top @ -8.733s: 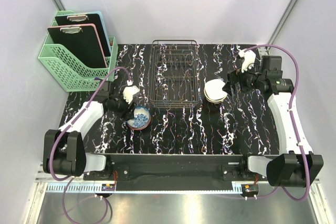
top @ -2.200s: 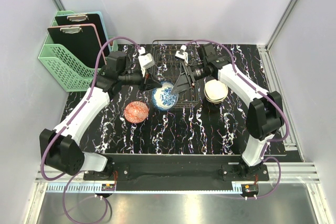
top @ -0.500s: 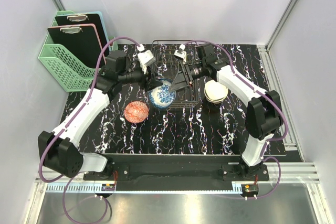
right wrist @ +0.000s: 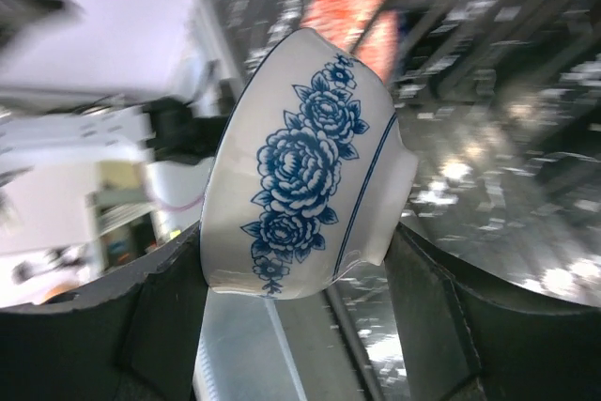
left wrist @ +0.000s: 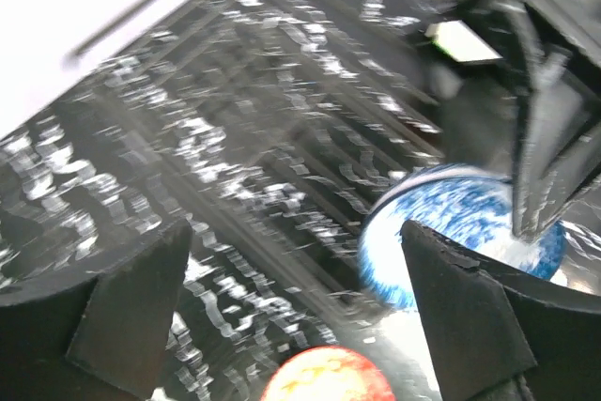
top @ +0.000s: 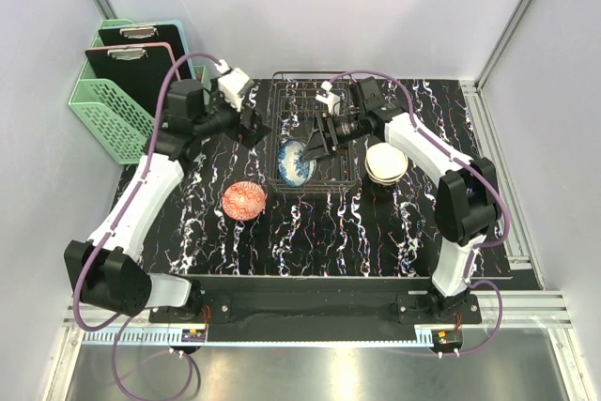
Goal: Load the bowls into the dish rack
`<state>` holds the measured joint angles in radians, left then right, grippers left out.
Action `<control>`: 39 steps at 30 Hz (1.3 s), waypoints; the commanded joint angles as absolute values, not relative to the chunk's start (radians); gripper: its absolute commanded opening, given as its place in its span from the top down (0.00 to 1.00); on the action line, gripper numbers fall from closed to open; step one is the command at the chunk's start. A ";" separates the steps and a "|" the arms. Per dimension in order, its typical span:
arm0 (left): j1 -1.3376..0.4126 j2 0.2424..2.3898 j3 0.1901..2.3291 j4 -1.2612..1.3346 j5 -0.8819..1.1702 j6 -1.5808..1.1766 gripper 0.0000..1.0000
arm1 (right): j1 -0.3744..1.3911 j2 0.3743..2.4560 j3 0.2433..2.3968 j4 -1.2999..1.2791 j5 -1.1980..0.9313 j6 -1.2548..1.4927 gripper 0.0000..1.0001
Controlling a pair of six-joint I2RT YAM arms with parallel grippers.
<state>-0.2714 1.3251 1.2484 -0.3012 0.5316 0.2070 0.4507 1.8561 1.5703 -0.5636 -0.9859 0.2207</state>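
Bowl [right wrist: 300,157] gripped between right jaws, above dish rack [top: 296,105]; left jaws wide, empty.

No lettering, label, brand or number can be read in any view. On the bowl [right wrist: 300,166] only a blue flower pattern is seen, without writing.
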 commanded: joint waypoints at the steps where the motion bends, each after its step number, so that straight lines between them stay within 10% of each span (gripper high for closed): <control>1: -0.186 1.316 1.281 -0.305 0.502 0.179 0.01 | 0.449 1.850 1.700 -0.644 -0.767 0.118 1.00; 22: -0.035 1.193 1.039 -0.397 0.463 0.285 0.01 | 0.468 2.086 2.160 -0.762 0.164 -0.126 1.00; 39: 0.032 1.129 0.927 -0.391 0.486 0.301 0.01 | 0.512 2.255 2.290 -0.695 0.337 -0.198 1.00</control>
<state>0.0204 1.1629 0.9428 -0.4248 0.4831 0.2890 0.5014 2.2353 2.2234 -0.7689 0.2737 -0.1699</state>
